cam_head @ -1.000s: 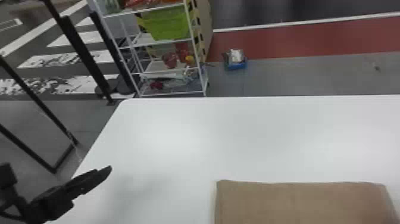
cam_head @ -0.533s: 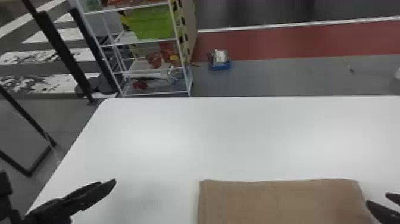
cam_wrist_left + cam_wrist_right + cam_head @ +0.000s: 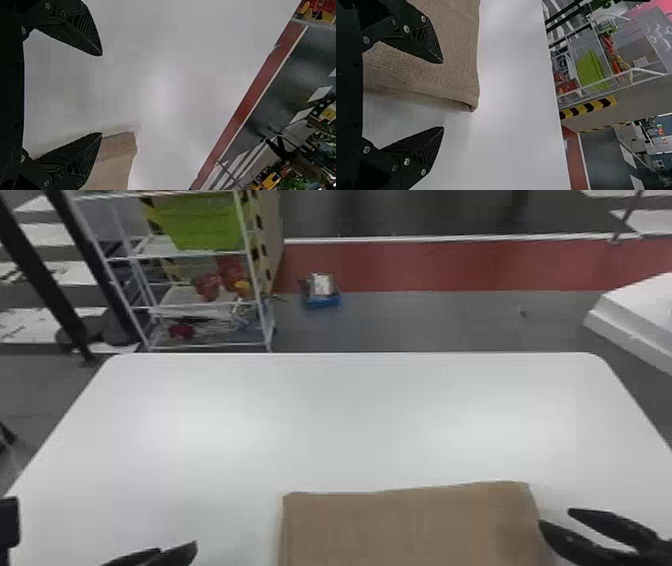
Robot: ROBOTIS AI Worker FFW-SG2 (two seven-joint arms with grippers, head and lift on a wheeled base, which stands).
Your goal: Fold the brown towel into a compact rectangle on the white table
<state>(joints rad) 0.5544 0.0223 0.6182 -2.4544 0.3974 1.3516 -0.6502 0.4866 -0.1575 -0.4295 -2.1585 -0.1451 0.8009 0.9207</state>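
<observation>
the towel (image 3: 410, 525) lies flat on the table (image 3: 320, 415). left of the towel is the left gripper (image 3: 179, 546), its fingers spread. at the towel's right edge is the right gripper (image 3: 554, 516), fingers also spread. beyond the towel, leftward, stands a rack (image 3: 185, 254).

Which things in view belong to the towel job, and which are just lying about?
For the job:
brown towel, lying on the table
white table
left tool, open
right tool, open, near the towel's right edge

Just lying about:
wire rack beyond the table
green bin on the rack
blue box on the floor
</observation>
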